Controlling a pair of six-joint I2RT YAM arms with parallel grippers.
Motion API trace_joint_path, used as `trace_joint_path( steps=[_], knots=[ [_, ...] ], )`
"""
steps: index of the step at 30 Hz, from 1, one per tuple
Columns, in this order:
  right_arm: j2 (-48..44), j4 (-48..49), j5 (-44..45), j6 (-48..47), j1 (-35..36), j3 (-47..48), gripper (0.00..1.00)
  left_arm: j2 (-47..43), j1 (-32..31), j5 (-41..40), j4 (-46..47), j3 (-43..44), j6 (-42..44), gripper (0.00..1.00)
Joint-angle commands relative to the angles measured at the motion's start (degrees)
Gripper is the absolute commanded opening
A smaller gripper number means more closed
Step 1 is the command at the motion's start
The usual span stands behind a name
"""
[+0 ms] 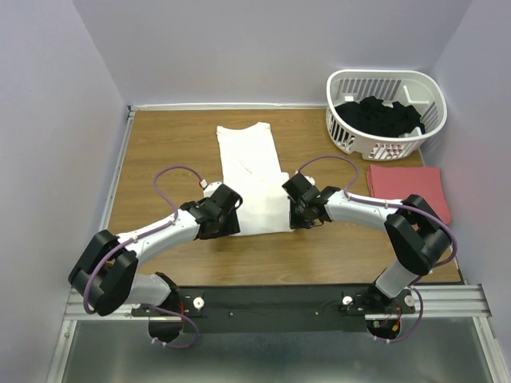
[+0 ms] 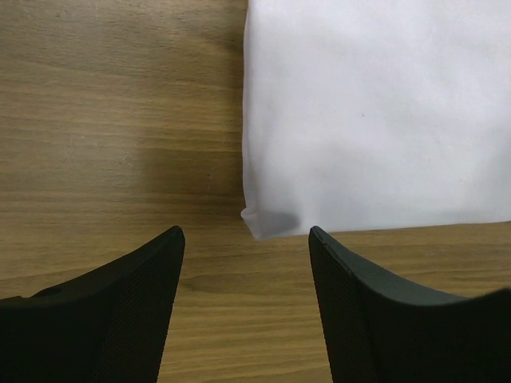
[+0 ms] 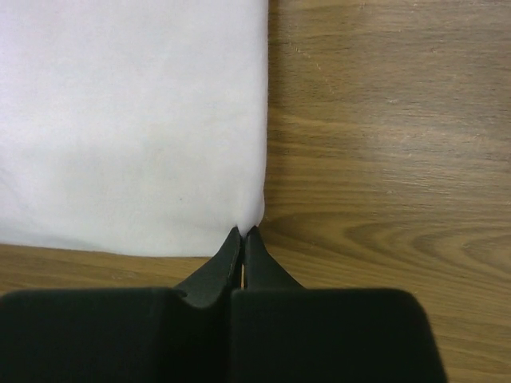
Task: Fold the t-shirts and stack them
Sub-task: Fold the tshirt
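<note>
Wooden table [image 1: 160,144]: the salmon-red t-shirt [image 1: 403,185] lies folded, well right of both grippers. The white t-shirt [image 1: 251,171], half-folded, is not yet stacked; the right gripper [image 3: 242,239] is pinched shut on one near corner, while the left gripper [image 2: 245,233] is open, the other corner just ahead of its fingertips.

Soft, even light, all views sharp. The large plain white cotton t-shirt [image 2: 375,112] looks nearly washed out; a faint shadow dims the brown wood-grain tabletop [image 2: 120,96] beside it.
</note>
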Motion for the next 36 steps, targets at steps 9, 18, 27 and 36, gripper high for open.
trace_joint_path(
  steps=[9,18,27,36],
  knots=[
    [5.7,-7.9,5.1,-0.2,2.1,-2.8,0.01,6.3,-1.1,-3.5,0.8,2.4,-0.6,0.42],
    [5.3,-8.1,5.9,-0.1,2.2,-3.6,0.0,11.5,-3.3,-3.7,0.5,1.7,-1.3,0.33],
    [4.2,-8.4,4.1,-2.2,2.4,-4.9,0.0,12.8,-4.2,-3.6,-0.5,1.4,-1.3,0.0],
    [-6.3,-19.5,-5.2,0.9,5.2,-12.2,0.0,-0.3,-21.4,4.4,-11.8,-1.1,-9.9,0.0]
  ],
)
